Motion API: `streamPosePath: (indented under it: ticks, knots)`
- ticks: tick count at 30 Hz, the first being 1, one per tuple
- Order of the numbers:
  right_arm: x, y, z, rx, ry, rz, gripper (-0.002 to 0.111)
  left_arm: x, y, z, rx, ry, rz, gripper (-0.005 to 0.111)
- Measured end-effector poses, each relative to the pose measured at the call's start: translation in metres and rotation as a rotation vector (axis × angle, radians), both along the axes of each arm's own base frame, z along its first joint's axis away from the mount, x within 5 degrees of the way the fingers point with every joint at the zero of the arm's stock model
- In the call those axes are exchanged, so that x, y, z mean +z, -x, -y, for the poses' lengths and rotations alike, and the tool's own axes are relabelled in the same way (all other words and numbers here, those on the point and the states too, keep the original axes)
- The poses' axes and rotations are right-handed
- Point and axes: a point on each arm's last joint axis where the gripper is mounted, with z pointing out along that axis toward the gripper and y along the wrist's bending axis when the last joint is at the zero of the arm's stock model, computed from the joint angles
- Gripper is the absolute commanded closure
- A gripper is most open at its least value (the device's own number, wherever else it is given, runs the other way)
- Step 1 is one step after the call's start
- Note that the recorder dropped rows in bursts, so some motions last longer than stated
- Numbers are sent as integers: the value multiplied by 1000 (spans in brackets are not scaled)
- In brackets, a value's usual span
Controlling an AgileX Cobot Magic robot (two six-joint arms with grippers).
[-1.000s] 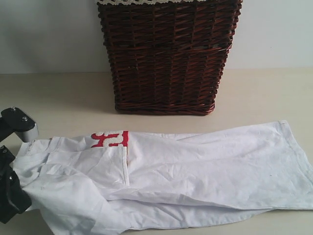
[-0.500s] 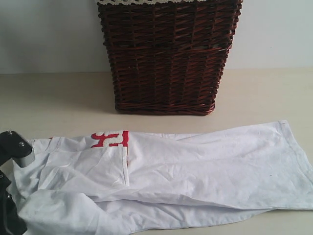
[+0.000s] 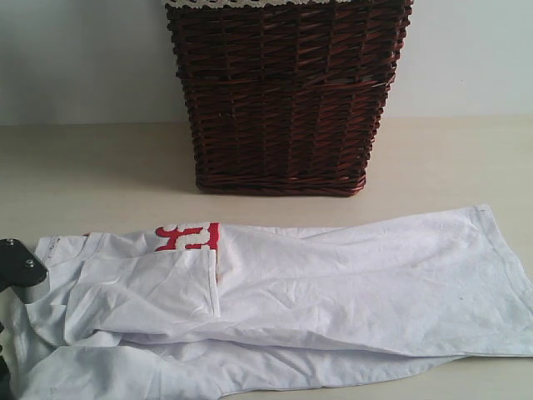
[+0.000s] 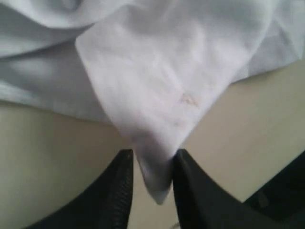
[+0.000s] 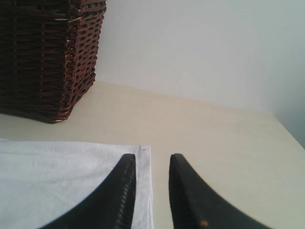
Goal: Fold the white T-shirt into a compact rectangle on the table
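Surface (image 3: 466, 158): wide, pale cream, carries everything.

Dark wicker basket (image 3: 283, 100): stands at the back, apart from the cloth.

White T-shirt (image 3: 333, 283): lies lengthwise along the near side of the surface. It is partly folded, with a flap over the body and red lettering (image 3: 187, 237) showing at the fold. My left end is rumpled.

Left claw (image 4: 153, 157): jaws narrowly apart with a shirt corner between them. I cannot tell whether it is pinched or free.

Right claw (image 5: 151, 160): narrow gap, nothing in it, held still well above the surface.

Step in hand, as I judge it: set the corner down flat, back out low without snagging, and smooth the bunched end before the next fold.

The exterior view gives the whole layout but only a dark bit of my left arm (image 3: 18, 265). Only the wrist views show the jaws, the corner and the hem stitching.
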Motion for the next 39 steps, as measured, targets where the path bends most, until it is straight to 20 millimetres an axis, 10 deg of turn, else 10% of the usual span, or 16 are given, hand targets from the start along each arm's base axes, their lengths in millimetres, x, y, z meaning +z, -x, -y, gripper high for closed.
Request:
streamPosePath:
  ticks: [11,20,39]
  knots:
    - [0,0,0,0,0,0,83,-1,-1,-3,34,-40,11,61]
    - [0,0,0,0,0,0,83,0,3,-4,29,-49,-37,106]
    - [0,0,0,0,0,0,83,11,-3,16,-53,171,-8,107]
